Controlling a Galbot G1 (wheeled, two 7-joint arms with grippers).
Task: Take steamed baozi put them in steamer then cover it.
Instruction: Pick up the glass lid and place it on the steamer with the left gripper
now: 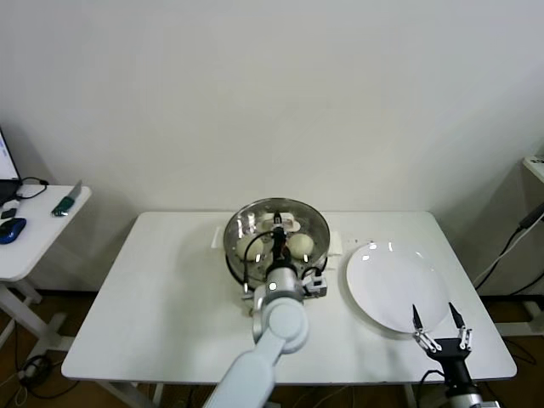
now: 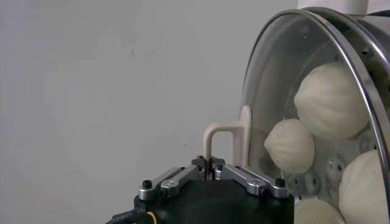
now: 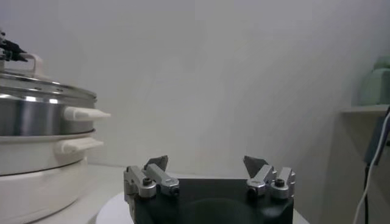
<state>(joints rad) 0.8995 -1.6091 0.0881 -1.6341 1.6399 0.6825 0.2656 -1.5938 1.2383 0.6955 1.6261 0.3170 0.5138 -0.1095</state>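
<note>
The clear glass cover (image 1: pixel 276 229) lies on the shiny steel steamer (image 1: pixel 236 263) at the table's middle. Cream-white baozi (image 1: pixel 299 244) show through the glass; in the left wrist view several baozi (image 2: pixel 329 100) sit behind the cover (image 2: pixel 286 73). My left gripper (image 1: pixel 278 226) is over the cover's centre, shut on its whitish bar handle (image 2: pixel 222 137). My right gripper (image 1: pixel 439 327) is open and empty, at the near edge of the flat white plate (image 1: pixel 395 285). In the right wrist view the steamer (image 3: pixel 36 115) with the cover (image 3: pixel 42 85) on it stands off to one side of the right gripper (image 3: pixel 206 163).
The steamer sits on a white electric pot base (image 3: pixel 36 176). The white plate holds nothing. A side desk (image 1: pixel 34 225) with a blue mouse and small items stands at the far left.
</note>
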